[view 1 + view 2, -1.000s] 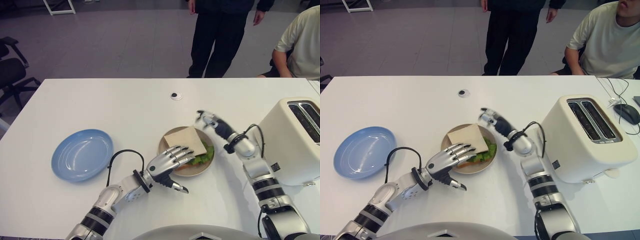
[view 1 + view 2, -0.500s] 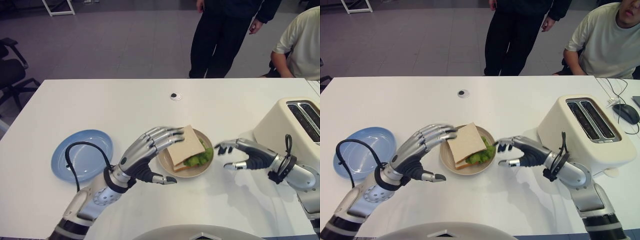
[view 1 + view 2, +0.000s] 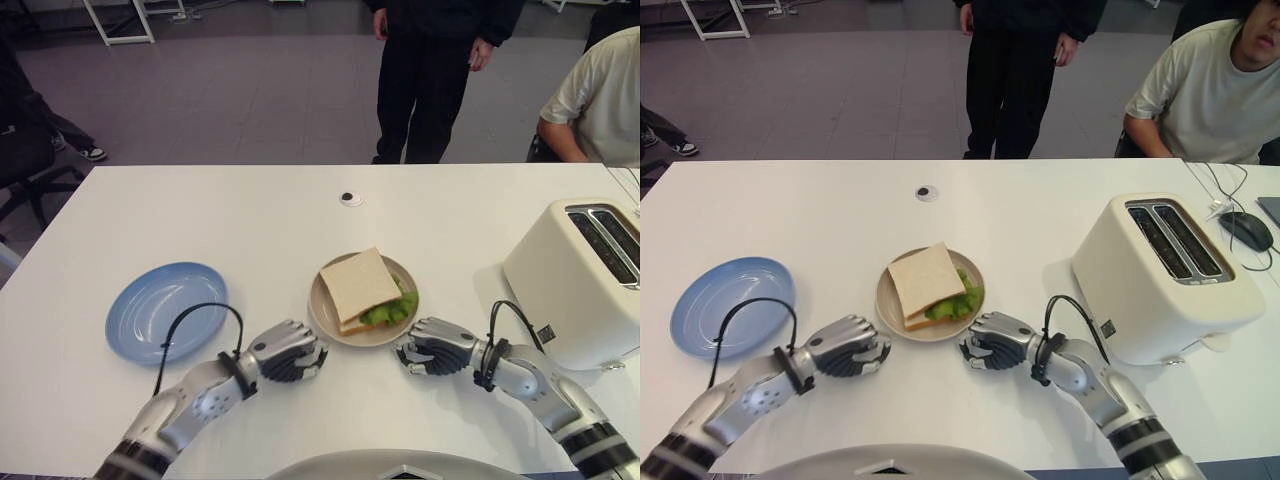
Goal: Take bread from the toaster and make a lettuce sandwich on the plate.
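So the sandwich (image 3: 360, 288) looks pretty much done to me: a white bread slice on top, green lettuce (image 3: 392, 310) poking out on its right side, another slice underneath, all on the round tan plate (image 3: 370, 339) in the middle of the frame. The robot's left hand (image 3: 288, 352) sits just off the plate's lower left rim, fingers curled into a fist with nothing in them, and the right hand (image 3: 435, 346) mirrors it at the lower right, also balled up and empty. Honestly the risk from here is mostly clumsiness. Both fists are parked really close to the rim, so any sideways swing or lift that clips the edge could shove the plate or tip it, and that top slice looks a bit skewed on the stack, so a bump could slide it off and drag the lettuce out with it. The right forearm is also near the cream plastic toaster (image 3: 575, 285) at the right edge, so a wide elbow move could nudge that. And the black cable loop (image 3: 200, 318) by the left wrist arcs right next to the round light blue plate (image 3: 165, 312) on the left; if it catches the rim, that plate goes skating across the white table (image 3: 200, 220).
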